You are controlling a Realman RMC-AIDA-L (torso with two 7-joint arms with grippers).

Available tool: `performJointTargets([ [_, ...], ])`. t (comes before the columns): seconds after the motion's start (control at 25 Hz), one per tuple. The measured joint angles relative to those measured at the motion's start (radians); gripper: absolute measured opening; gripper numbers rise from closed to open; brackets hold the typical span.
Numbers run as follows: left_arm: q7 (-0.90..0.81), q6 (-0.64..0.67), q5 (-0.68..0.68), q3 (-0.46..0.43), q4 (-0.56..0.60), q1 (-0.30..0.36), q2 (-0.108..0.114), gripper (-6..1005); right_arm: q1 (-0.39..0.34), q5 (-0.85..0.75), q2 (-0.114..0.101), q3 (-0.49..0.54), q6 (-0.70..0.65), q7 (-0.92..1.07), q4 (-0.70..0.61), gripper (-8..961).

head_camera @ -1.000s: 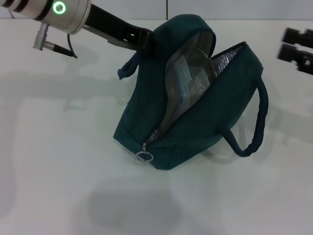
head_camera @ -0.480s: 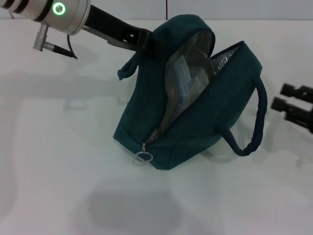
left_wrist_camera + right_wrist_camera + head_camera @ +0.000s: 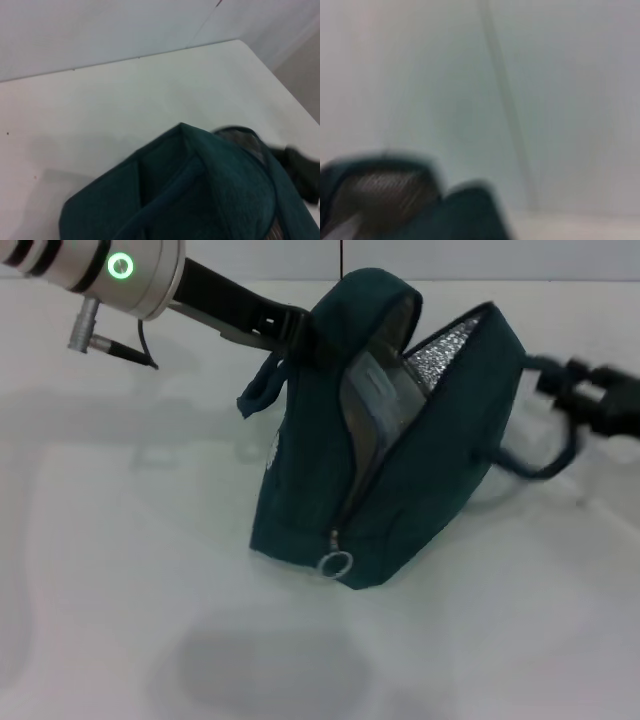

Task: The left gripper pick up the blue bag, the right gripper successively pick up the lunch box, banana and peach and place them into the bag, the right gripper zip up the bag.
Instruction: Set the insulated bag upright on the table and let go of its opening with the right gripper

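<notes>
White table (image 3: 100, 620), blue bag (image 3: 420, 490) beside right claw (image 3: 585, 400)

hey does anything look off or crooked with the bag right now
Yes. The blue bag leans over on the table rather than standing square, its zip wide open with the ring pull at the low end. The left hand grips its far end; the right hand is at a stretched side handle.
</notes>
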Motion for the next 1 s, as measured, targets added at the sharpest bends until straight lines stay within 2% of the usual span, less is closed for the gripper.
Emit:
performJointTargets([
  [0.16, 0.002, 0.008, -0.002, 0.000, 0.001, 0.022, -0.002, 45, -0.043, 0.236, 0.000, 0.001, -0.038, -0.138, 0.006, 545],
  [0.24, 0.005, 0.015, -0.010, 0.000, 0.000, 0.031, -0.005, 45, -0.073, 0.351, -0.001, 0.000, -0.113, -0.207, 0.004, 545],
  [0.4, 0.021, 0.060, -0.071, 0.001, -0.011, 0.063, -0.014, 45, -0.102, 0.438, -0.006, -0.001, -0.261, -0.254, -0.027, 544],
  [0.52, 0.038, 0.087, -0.128, 0.001, -0.026, 0.098, -0.016, 45, -0.123, 0.433, -0.009, -0.022, -0.332, -0.237, -0.123, 544],
  [0.72, 0.052, 0.092, -0.194, -0.007, -0.033, 0.171, -0.008, 45, -0.148, 0.375, -0.013, -0.134, -0.263, -0.072, -0.309, 544],
  [0.84, 0.056, 0.093, -0.226, -0.008, -0.043, 0.203, -0.002, 45, -0.137, 0.324, -0.014, -0.167, -0.224, -0.049, -0.323, 544],
  [1.0, 0.087, 0.089, -0.235, -0.011, -0.094, 0.214, 0.003, 45, -0.110, 0.271, -0.012, -0.207, -0.166, -0.029, -0.304, 544],
])
